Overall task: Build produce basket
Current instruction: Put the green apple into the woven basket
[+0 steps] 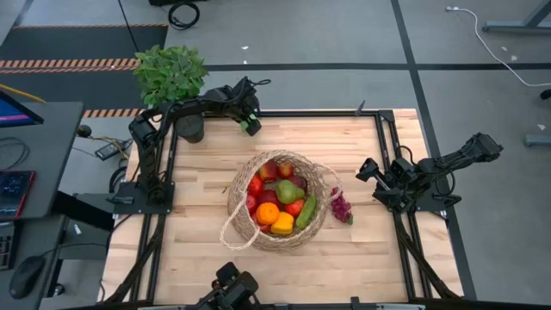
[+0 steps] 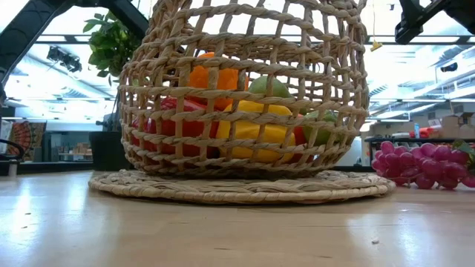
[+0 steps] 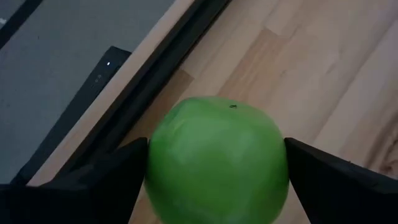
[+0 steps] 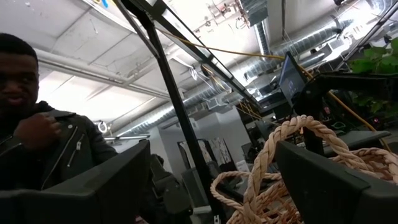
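The tan woven basket point(image 1: 320, 176) stands mid-table, its loop handle point(image 1: 234, 231) lying toward the near left. It holds red, orange, yellow and green produce point(image 1: 280, 200), which also shows through the weave in the low view point(image 2: 245, 126). A purple grape bunch point(image 1: 342, 207) lies on the wood by the basket's right side. A green apple point(image 3: 217, 162) sits between the fingers of my left gripper point(image 1: 250, 120) at the table's far edge, left of centre. My right gripper point(image 1: 372, 169) waits open at the table's right edge, tilted upward. My left gripper has the green apple between its two fingers, one finger point(image 3: 118, 177) against each of the apple's opposite sides point(image 3: 158, 168). The fingers slant down from above, away from the far edge. Whether the apple rests on the wood, I cannot tell.
A leafy potted plant point(image 1: 170, 72) in a dark pot point(image 1: 191, 130) stands at the far left corner, close to my left arm. A dark frame rail point(image 3: 155, 81) runs along the far edge beside the apple. A person point(image 4: 37, 130) shows in the room beyond.
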Tool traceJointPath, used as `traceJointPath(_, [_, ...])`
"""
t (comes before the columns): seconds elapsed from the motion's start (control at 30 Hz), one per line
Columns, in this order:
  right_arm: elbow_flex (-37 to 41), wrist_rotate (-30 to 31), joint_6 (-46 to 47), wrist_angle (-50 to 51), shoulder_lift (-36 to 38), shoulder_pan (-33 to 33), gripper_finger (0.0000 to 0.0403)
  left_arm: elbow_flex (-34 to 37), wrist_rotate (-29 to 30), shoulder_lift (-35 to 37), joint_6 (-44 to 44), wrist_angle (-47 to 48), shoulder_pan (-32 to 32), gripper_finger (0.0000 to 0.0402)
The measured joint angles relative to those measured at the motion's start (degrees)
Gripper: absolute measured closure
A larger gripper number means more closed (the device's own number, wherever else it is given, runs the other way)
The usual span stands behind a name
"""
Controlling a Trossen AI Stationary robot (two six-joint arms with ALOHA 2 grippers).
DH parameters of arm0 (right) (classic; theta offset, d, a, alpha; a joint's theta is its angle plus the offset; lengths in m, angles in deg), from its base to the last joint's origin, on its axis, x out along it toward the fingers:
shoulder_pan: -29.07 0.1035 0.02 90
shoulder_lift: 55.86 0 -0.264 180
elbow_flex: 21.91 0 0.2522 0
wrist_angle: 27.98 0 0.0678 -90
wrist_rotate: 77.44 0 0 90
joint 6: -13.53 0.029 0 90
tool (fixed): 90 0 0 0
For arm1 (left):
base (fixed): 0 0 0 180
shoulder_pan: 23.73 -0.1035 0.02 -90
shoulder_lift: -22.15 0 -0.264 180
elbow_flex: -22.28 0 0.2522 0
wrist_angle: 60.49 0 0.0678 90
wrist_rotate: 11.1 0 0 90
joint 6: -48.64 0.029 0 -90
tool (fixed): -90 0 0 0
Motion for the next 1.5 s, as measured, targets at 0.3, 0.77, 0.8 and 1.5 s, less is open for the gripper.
traceJointPath(0.3, [0.0, 0.0, 0.0, 0.0, 0.0, 0.0, 0.0054, -6.8, -4.8, 0.0, -4.2, 3.0, 2.2, 0.0041])
traceJointPath(0.77, [0.0, 0.0, 0.0, 0.0, 0.0, 0.0, 0.0054, -26.6, -6.5, 0.1, -9.2, 7.0, 9.5, 0.0042])
traceJointPath(0.8, [0.0, 0.0, 0.0, 0.0, 0.0, 0.0, 0.0054, -28.3, -6.5, 0.1, -9.4, 7.2, 10.0, 0.0042])
traceJointPath(1.5, [0.0, 0.0, 0.0, 0.0, 0.0, 0.0, 0.0054, -54.9, -13.5, 0.3, -18.4, 8.5, 22.2, 0.0042])
